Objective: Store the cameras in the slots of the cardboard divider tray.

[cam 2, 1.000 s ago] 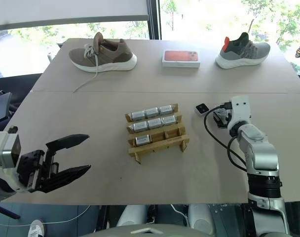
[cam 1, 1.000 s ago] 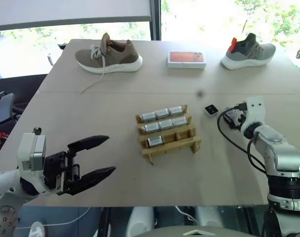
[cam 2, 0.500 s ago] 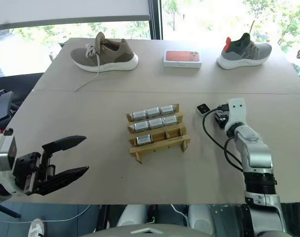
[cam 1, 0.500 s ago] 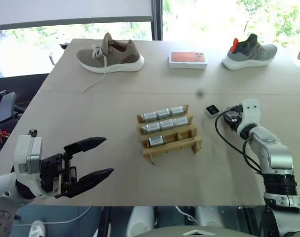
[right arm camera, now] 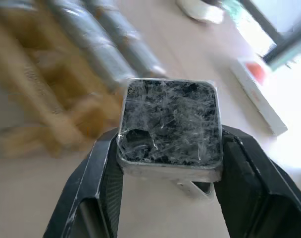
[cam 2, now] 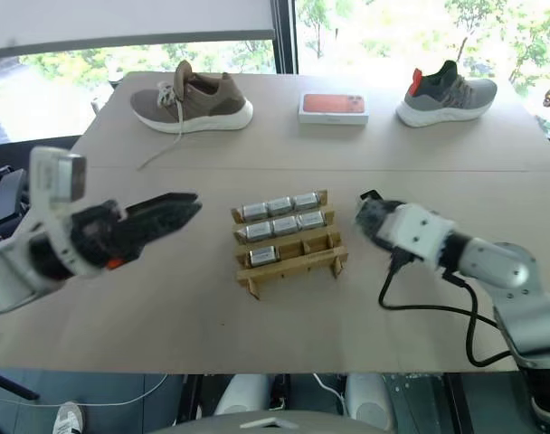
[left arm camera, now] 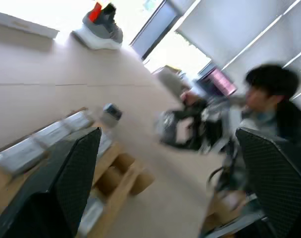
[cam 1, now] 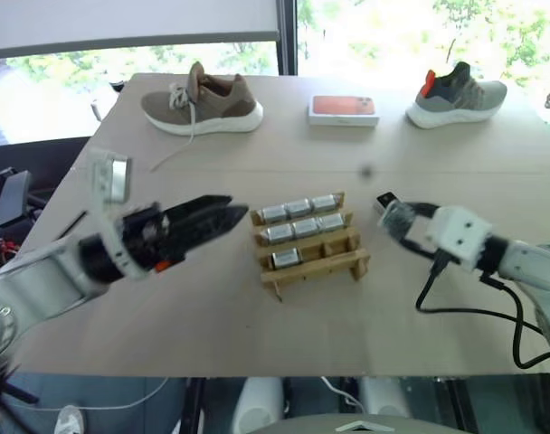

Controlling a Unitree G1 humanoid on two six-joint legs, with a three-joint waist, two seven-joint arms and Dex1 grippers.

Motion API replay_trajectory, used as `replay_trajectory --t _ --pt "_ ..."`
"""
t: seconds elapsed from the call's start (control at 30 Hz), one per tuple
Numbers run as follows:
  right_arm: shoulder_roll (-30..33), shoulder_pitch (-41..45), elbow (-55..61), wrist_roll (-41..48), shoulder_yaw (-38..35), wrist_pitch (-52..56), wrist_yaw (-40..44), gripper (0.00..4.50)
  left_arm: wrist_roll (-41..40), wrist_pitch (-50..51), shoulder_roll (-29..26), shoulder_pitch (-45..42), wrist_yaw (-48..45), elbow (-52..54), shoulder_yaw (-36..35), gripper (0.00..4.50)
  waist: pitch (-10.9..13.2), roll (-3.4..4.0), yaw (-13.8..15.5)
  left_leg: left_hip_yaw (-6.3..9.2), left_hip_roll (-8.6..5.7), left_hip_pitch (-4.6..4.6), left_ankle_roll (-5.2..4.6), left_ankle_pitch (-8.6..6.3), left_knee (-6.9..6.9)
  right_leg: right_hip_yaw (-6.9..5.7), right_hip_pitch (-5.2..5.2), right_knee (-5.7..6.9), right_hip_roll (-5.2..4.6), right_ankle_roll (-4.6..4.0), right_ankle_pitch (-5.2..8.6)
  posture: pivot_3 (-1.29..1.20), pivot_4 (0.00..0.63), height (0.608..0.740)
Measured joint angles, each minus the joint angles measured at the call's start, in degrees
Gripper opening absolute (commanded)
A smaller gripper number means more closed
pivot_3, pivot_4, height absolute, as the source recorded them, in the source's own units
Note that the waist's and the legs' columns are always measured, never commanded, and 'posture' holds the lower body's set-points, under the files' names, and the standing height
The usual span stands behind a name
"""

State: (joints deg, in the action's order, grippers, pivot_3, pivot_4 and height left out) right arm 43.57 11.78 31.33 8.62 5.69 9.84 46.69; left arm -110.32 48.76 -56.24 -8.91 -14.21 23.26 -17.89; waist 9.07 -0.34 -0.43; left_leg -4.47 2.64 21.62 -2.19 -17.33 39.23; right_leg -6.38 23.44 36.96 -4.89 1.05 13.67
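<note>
The right gripper (right arm camera: pixel 168 198) has its two black fingers (right arm camera: pixel 98 183) clamped on a camera (right arm camera: pixel 169 126), pinching it by two opposite sides so its scuffed clear casing faces the wrist lens. In the head views this gripper (cam 2: pixel 370 220) hovers just right of the cardboard divider tray (cam 2: pixel 289 242), above the desk (cam 2: pixel 166 307).

To seat it well, I judge the camera should be brought over one of the bare slots in the front rows, its long side turned parallel to the slats, lowered straight down, and let go only once it rests between them. The slats look thin and light, so a sideways nudge could shift the whole tray.

The left gripper (cam 1: pixel 222 215) hangs just left of the tray, its tapered fingers (left arm camera: pixel 78 171) spread wide around nothing; it could steady the tray's edge.

The cameras already stored (cam 1: pixel 298 209) are small boxy silver-grey blocks with rounded corners: three in the back row, three in the next, one further forward. The tray is matte tan cardboard, the desk pale, smooth and flat.

Another small dark-faced camera (cam 1: pixel 384 201) seems to sit on the desk beside the right gripper.
</note>
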Motion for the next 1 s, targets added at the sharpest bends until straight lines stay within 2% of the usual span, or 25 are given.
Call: replay_trajectory --t 0.1,0.2,0.6,0.7,0.77,0.83,0.9,0.93,0.97,1.0 --pt "-2.1 7.0 3.8 -0.5 4.5 -1.4 1.6 1.97 -1.3 3.5 4.7 -6.9 5.9 -4.0 8.1 4.5 0.0 -0.27 0.2 0.09 -0.24 0.05 0.04 0.02 0.0 -0.05 0.0 -0.02 -0.01 -0.03 -0.01 0.0 0.15 0.74" --pt "-3.4 9.4 3.5 -1.6 6.6 -1.2 1.8 1.97 -1.4 6.1 5.6 -9.3 8.0 -5.8 11.0 4.5 0.0 -0.44 0.5 0.15 -0.29 0.22 0.04 0.02 -0.01 -0.16 0.04 -0.16 -0.12 -0.02 -0.01 0.0 0.15 0.74" --pt "-6.9 13.8 3.7 -2.6 10.5 1.3 2.3 1.97 -1.6 10.2 9.2 -15.4 9.2 -6.6 15.2 4.5 0.0 -0.45 1.2 0.31 -0.33 0.14 0.17 0.1 0.05 -0.29 -0.05 -0.04 -0.11 -0.01 -0.01 0.0 0.15 0.74" --pt "-7.4 14.3 3.6 -3.0 11.0 1.7 2.3 1.97 -1.6 10.9 9.6 -16.2 9.0 -7.3 16.2 3.78 0.0 -0.45 1.2 0.31 -0.33 0.15 0.18 0.1 0.04 -0.31 -0.05 -0.05 -0.11 -0.02 -0.01 0.0 0.15 0.74" --pt "-7.4 14.6 3.6 -3.1 11.0 2.6 2.3 1.97 -1.4 11.6 9.5 -17.1 8.6 -7.7 16.5 2.89 0.0 -0.45 1.2 0.31 -0.33 0.15 0.18 0.1 0.04 -0.31 -0.05 -0.06 -0.11 -0.02 -0.01 0.0 0.15 0.74" --pt "-7.5 14.8 3.6 -3.1 11.0 2.9 2.3 1.97 -0.9 12.2 9.5 -17.3 7.8 -7.7 16.6 2.26 0.0 -0.45 1.2 0.3 -0.34 0.15 0.18 0.1 0.05 -0.32 -0.05 -0.06 -0.11 -0.01 -0.01 0.0 0.15 0.74" --pt "-7.8 15.3 3.6 -3.2 11.0 3.9 2.1 1.97 0.0 13.2 9.5 -17.9 6.4 -7.9 16.8 1.39 0.0 -0.45 1.2 0.32 -0.34 0.15 0.18 0.11 0.05 -0.34 -0.05 -0.05 -0.1 -0.01 -0.01 0.0 0.15 0.74" --pt "-7.9 15.4 3.6 -3.1 11.0 4.4 2.2 2.47 0.3 13.4 9.4 -18.2 5.8 -7.9 16.8 0.98 0.0 -0.45 1.2 0.32 -0.34 0.14 0.18 0.11 0.05 -0.34 -0.05 -0.05 -0.11 -0.01 -0.01 0.0 0.15 0.74" --pt "-7.9 15.4 3.7 -2.4 11.0 5.3 2.3 3.07 1.0 14.0 9.3 -18.7 5.2 -8.1 16.8 0.78 0.0 -0.45 1.2 0.32 -0.34 0.15 0.18 0.11 0.05 -0.36 -0.05 -0.05 -0.1 -0.01 -0.01 0.0 0.15 0.74" --pt "-8.0 15.5 3.8 -2.4 10.9 5.3 2.3 3.4 1.1 14.2 9.3 -18.7 5.0 -8.4 16.8 0.78 0.0 -0.45 1.2 0.3 -0.34 0.14 0.18 0.11 0.04 -0.36 -0.05 -0.05 -0.11 -0.01 -0.01 0.0 0.15 0.74"
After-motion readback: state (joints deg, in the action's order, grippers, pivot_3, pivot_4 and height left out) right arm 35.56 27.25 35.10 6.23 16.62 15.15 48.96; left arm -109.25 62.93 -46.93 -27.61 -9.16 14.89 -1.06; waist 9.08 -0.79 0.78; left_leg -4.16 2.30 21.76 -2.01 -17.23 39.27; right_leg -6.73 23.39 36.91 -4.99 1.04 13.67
